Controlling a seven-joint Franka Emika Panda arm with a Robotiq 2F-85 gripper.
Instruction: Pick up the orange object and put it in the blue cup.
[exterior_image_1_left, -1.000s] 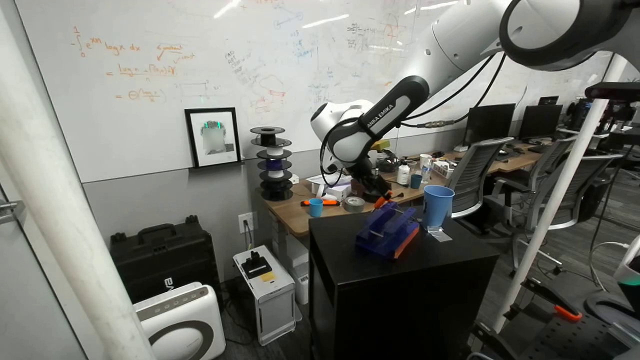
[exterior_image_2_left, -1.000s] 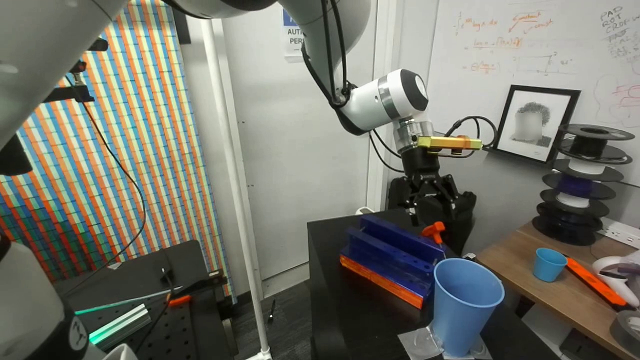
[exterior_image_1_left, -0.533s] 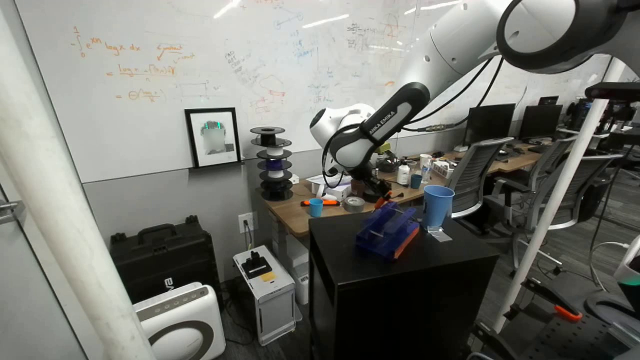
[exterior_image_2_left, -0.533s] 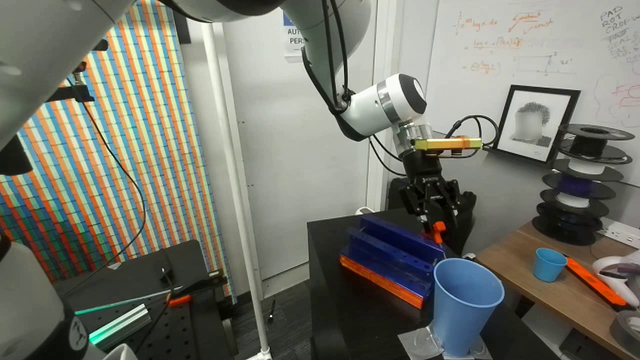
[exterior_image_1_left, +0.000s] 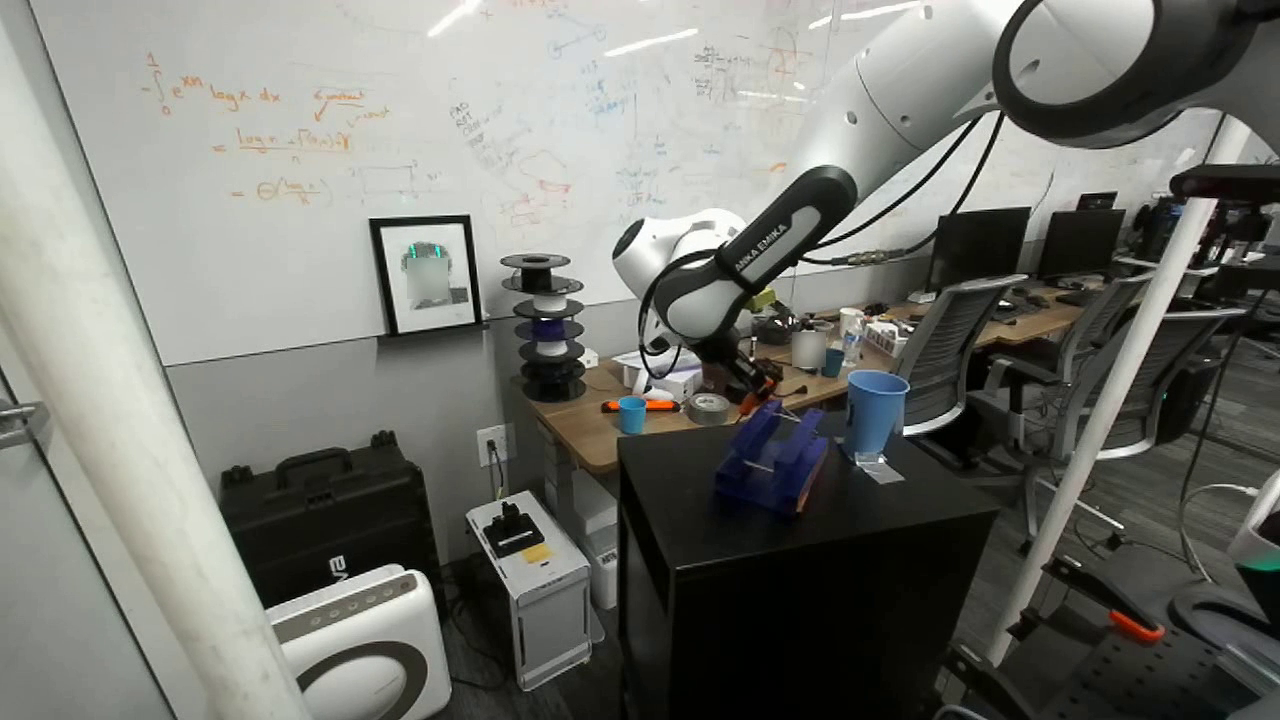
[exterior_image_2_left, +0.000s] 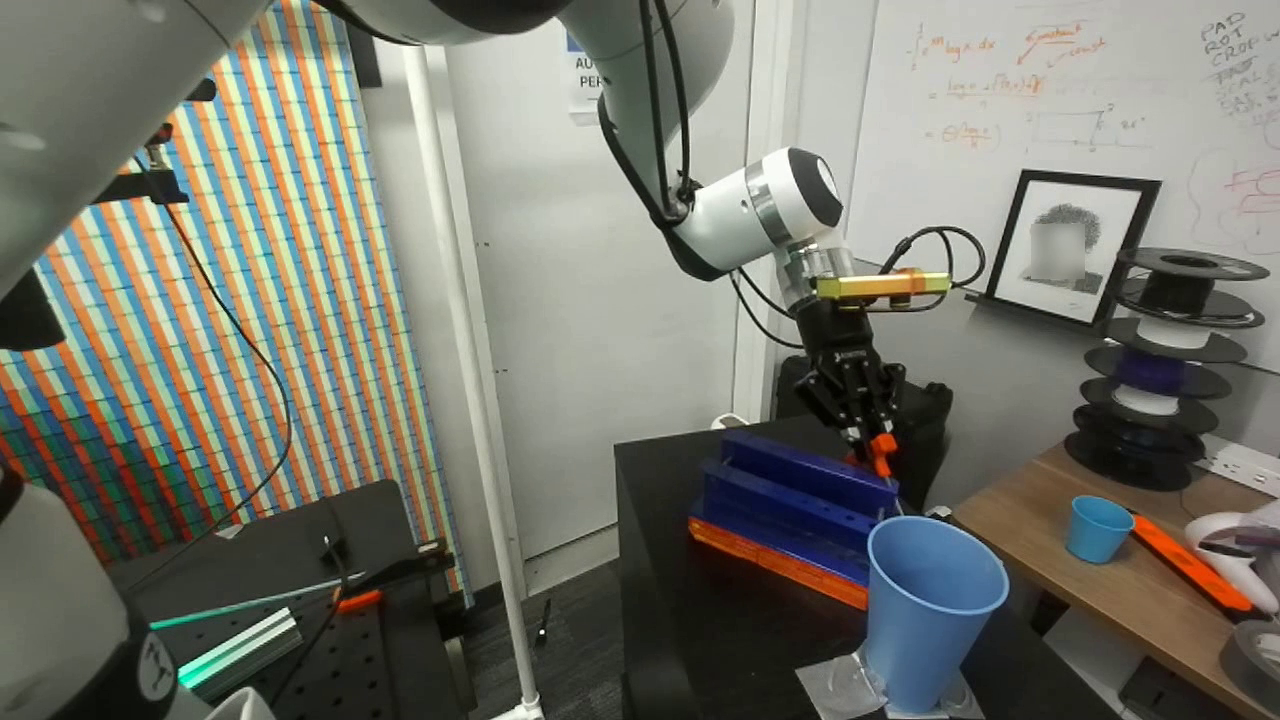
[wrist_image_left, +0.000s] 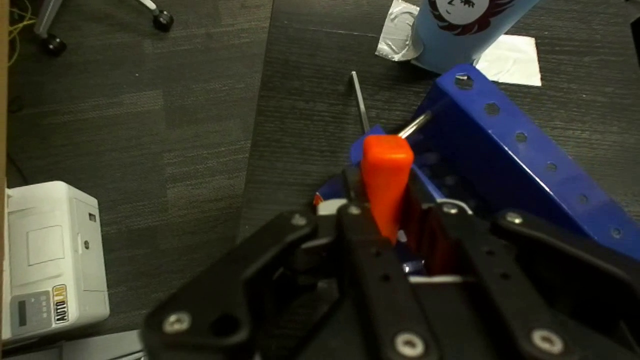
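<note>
The orange object (wrist_image_left: 386, 170) stands pinched between my black fingers, its top poking out past the tips. My gripper (wrist_image_left: 387, 192) is shut on it, over one end of the dark blue boxy block (wrist_image_left: 525, 150). In an exterior view a thin metal shaft runs from the orange object (exterior_image_2_left: 882, 452) down behind the block (exterior_image_2_left: 790, 505), beside my gripper (exterior_image_2_left: 866, 440). Whether the shaft is still in the block I cannot tell. The blue cup (exterior_image_2_left: 930, 625) stands upright beside the block, its mouth upward. In the wrist view only the cup's lower part (wrist_image_left: 445, 47) shows.
The block and cup rest on a black cabinet (exterior_image_1_left: 700, 540), with silvery tape (wrist_image_left: 515, 60) at the cup's foot. A wooden desk (exterior_image_1_left: 585, 430) behind carries a small light-blue cup (exterior_image_1_left: 631, 414) and a tape roll (exterior_image_1_left: 708, 407). Stacked spools (exterior_image_2_left: 1165, 370) stand there too.
My gripper has come down and its fingers have drawn together on the orange object. The object has tilted and shifted slightly, and the dark blue block has shifted with it, toward the blue cup in an exterior view.
</note>
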